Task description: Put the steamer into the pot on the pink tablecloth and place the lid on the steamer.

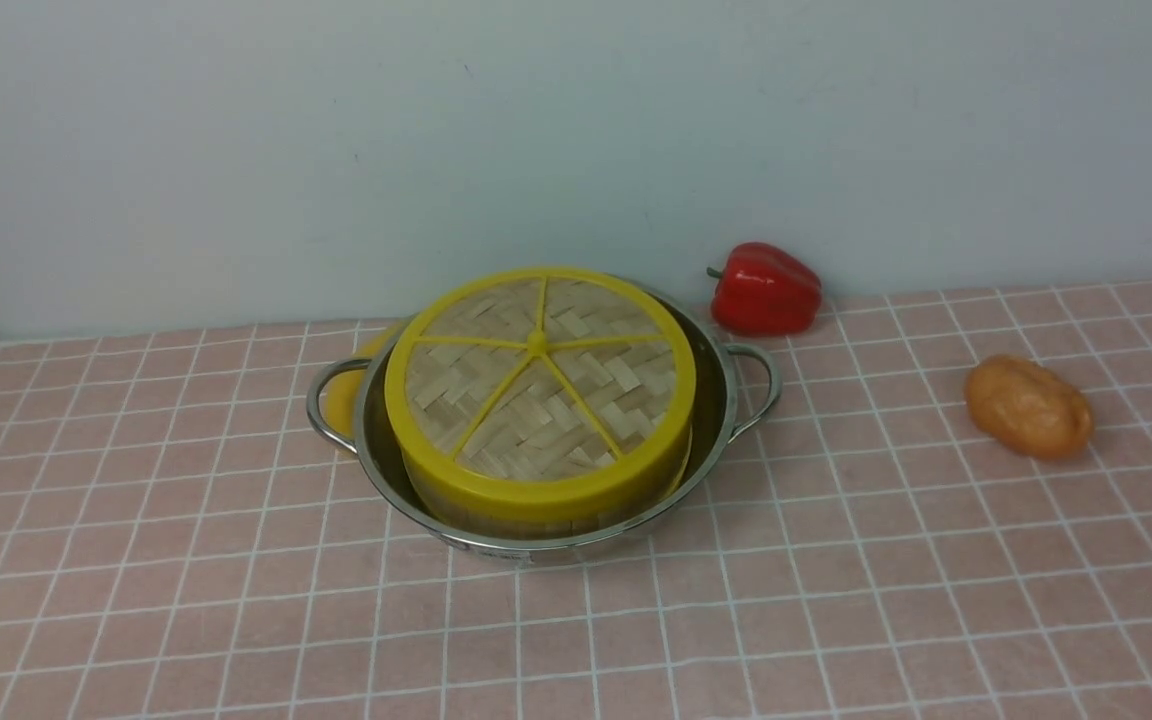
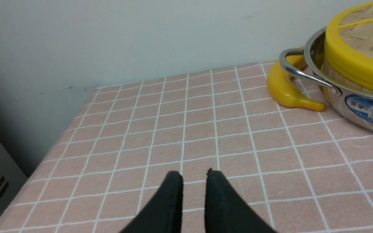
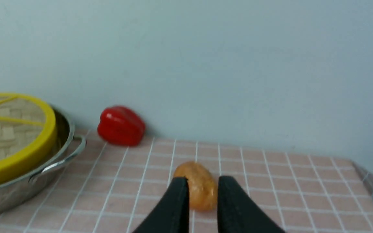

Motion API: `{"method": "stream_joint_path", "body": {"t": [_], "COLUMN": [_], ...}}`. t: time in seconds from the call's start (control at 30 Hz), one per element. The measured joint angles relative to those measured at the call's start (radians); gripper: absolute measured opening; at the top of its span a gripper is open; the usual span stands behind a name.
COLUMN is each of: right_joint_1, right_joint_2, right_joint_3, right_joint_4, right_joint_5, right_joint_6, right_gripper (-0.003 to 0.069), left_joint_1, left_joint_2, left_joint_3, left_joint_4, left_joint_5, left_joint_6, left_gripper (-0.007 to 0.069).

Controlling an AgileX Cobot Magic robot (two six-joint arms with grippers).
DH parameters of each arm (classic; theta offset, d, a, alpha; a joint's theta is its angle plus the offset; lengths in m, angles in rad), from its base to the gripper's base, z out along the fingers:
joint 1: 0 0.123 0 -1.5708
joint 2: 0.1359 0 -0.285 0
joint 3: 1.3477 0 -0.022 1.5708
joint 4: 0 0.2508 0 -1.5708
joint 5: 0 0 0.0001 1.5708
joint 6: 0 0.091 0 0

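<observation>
Neither arm shows in the front view; each appears only in its own wrist view as a pair of black fingers. The left gripper (image 2: pixel 193 174) hangs low over bare pink tablecloth (image 2: pixel 186 136) to the left of the pot, its jaws a narrow gap apart and holding nothing. The right gripper (image 3: pixel 202 181) hangs over the cloth on the right side, its jaws apart by a somewhat wider gap and empty, with the orange-brown lumpy item (image 3: pixel 197 186) lying on the surface beyond them, seen through the gap. The pot (image 1: pixel 716 400) stands on the cloth near the middle of the surface, toward the far wall. Inside it sits the steamer (image 1: pixel 536 518), leaning a little toward the near left, and the lid (image 1: pixel 536 385) rests on top of the steamer. A banana (image 2: pixel 283 90) lies touching the pot's left handle on the far-left side. A red bell pepper (image 1: pixel 764 288) lies just beyond the pot's right handle, by the wall.
</observation>
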Motion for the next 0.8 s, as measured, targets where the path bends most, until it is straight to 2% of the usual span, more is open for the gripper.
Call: {"method": "stream_joint_path", "body": {"t": [0.13, 0.27, 0.8], "right_joint_1": [-0.047, -0.090, -0.099], "right_joint_2": [-0.076, -0.077, -0.077], "right_joint_3": [0.163, 0.283, 0.314], "right_joint_4": [0.000, 0.008, 0.020], "right_joint_5": [-0.136, -0.186, -0.177], "right_joint_6": [0.009, 0.013, 0.014], "right_gripper": [0.0169, 0.0182, 0.0228], "left_joint_1": [0.000, 0.000, 0.000], "left_joint_2": [0.000, 0.000, 0.000], "left_joint_3": [0.000, 0.000, 0.000], "left_joint_4": [0.000, 0.000, 0.000], "left_joint_5": [0.000, 0.002, 0.002], "left_joint_6": [-0.001, -0.001, -0.002], "left_gripper": [0.0111, 0.0118, 0.0149]}}
